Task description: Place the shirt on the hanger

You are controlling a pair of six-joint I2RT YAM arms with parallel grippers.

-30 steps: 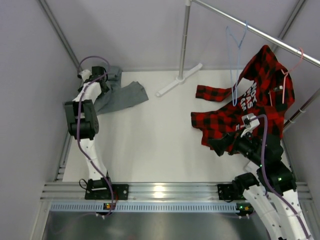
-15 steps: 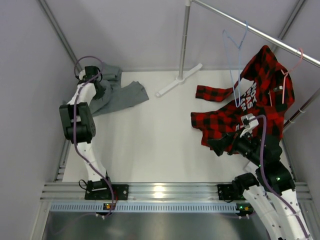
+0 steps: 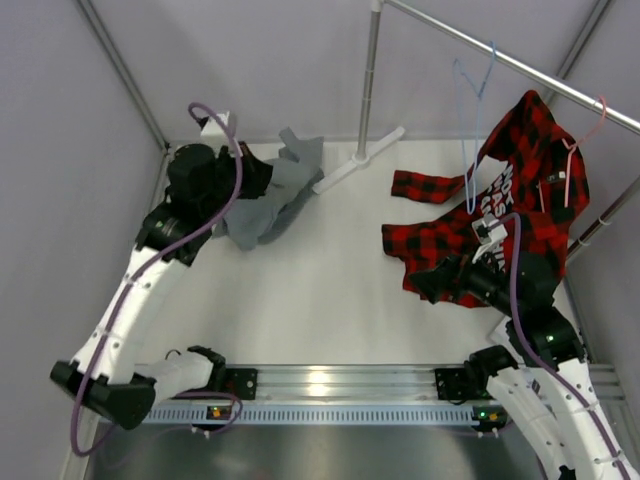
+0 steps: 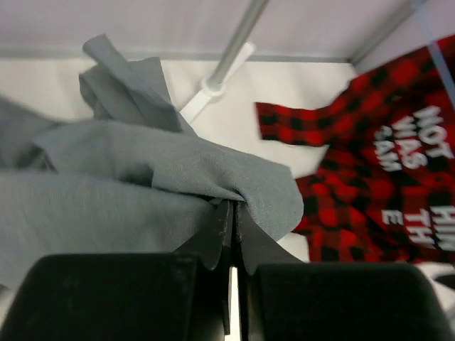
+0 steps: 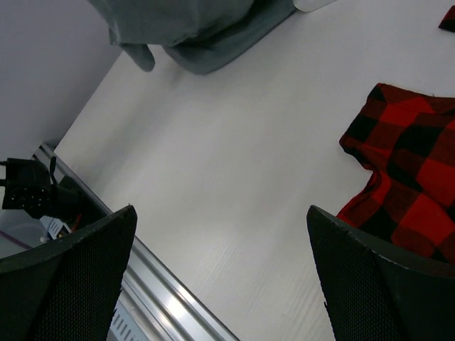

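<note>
One thin fold of the shirt [image 4: 142, 163] is pinched in my left hand [image 4: 231, 213] over the table [image 3: 320, 290], far left; my right hand [image 5: 222, 273] is spread. That small bite may slip before reaching the distant hanger [image 3: 470, 110].

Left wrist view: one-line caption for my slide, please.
Left gripper shut on a fold of the grey shirt, the red-and-black plaid shirt in the background.

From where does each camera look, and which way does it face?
Top external: above and behind the robot, looking down on the table; left arm and right arm show.
Left wrist: faces rightward across the table; left gripper shut on the shirt.
Right wrist: faces leftward over the table; open right gripper shows.
Both wrist views share the shirt and plaid shirt.
</note>
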